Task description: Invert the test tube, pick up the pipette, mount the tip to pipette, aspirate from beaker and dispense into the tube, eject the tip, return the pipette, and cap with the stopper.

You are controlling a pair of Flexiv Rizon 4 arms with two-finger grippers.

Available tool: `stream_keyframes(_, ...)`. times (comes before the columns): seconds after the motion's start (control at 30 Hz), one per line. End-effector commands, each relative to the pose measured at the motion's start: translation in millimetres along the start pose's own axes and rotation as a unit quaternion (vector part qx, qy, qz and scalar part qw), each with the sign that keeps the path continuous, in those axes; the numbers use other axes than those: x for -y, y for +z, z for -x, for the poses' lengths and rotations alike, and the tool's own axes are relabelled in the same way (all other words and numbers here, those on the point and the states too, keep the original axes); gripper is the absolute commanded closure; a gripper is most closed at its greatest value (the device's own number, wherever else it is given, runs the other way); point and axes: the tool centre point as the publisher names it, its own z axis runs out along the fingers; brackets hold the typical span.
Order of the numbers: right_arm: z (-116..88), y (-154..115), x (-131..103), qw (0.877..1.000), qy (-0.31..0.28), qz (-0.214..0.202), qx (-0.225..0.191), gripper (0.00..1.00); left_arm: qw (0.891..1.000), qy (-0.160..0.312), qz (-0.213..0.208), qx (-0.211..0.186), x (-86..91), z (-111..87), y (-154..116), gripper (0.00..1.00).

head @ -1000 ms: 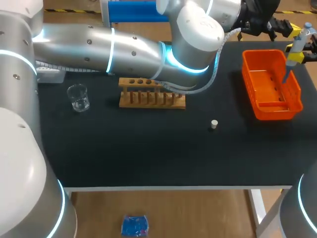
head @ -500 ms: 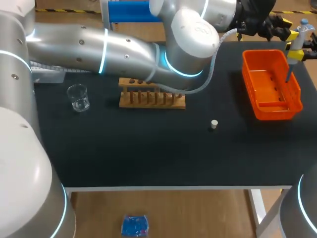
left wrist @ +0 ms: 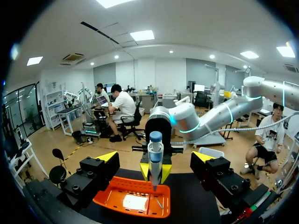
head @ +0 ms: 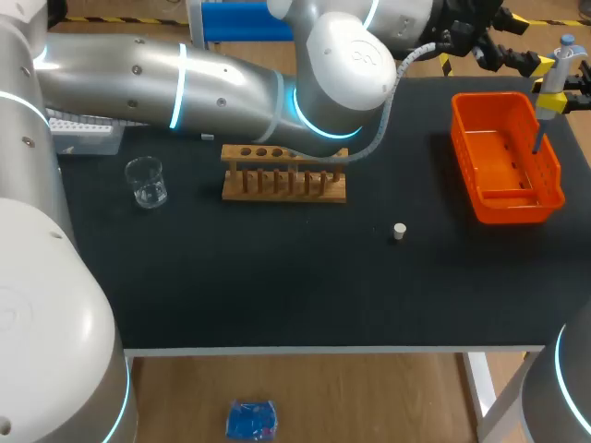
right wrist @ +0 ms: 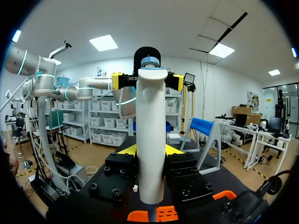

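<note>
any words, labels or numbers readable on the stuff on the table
None can be read.
The pipette, tray, rack, beaker and stopper show no legible words, numbers or signs; any marks on the beaker are too small to tell.

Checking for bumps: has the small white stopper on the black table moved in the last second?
No. The small white stopper still lies in the same spot, apart from the wooden test tube rack, off its right end.
</note>
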Motion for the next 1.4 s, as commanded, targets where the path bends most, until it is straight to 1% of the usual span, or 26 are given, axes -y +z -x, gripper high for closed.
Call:
stream_keyframes(0.03,0,0,-1,1.0,0.0,-0.002,0.0,1.0,0.999,-0.001,0.037,0.003,2.4,-2.4,-15,0.0)
stream_keyframes(0.27,0,0,-1,1.0,0.0,-0.002,0.0,1.0,0.999,-0.004,0.046,0.011,-10.1,-4.6,-43,0.0)
stream_keyframes(0.33,0,0,-1,1.0,0.0,-0.002,0.0,1.0,0.999,-0.004,0.038,0.017,-17.2,-5.8,-55,0.0)
stream_keyframes(0.43,0,0,-1,1.0,0.0,-0.002,0.0,1.0,0.999,-0.012,0.036,0.035,-30.3,-8.2,-75,0.0)
stream_keyframes(0.47,0,0,-1,1.0,0.0,-0.002,0.0,1.0,0.998,-0.015,0.041,0.042,-35.1,-9.5,-81,0.0)
stream_keyframes(1.27,0,0,-1,1.0,0.0,-0.002,0.0,1.0,0.998,-0.015,0.041,0.042,-35.1,-9.5,-81,0.0)
stream_keyframes(1.3,0,0,-1,1.0,0.0,-0.002,0.0,1.0,0.998,-0.016,0.034,0.048,-41.7,-1.4,-87,0.0)
stream_keyframes(1.33,0,0,-1,1.0,0.0,-0.002,0.0,1.0,0.999,-0.016,0.035,0.035,-49.8,7.7,-93,0.0)
stream_keyframes(1.37,0,0,-1,1.0,0.0,-0.002,0.0,1.0,0.998,-0.029,0.038,0.044,-56.3,16.6,-100,0.0)
stream_keyframes(1.4,0,0,-1,1.0,0.0,-0.002,0.0,1.0,0.999,-0.029,0.023,0.035,-59.6,24.2,-105,0.0)
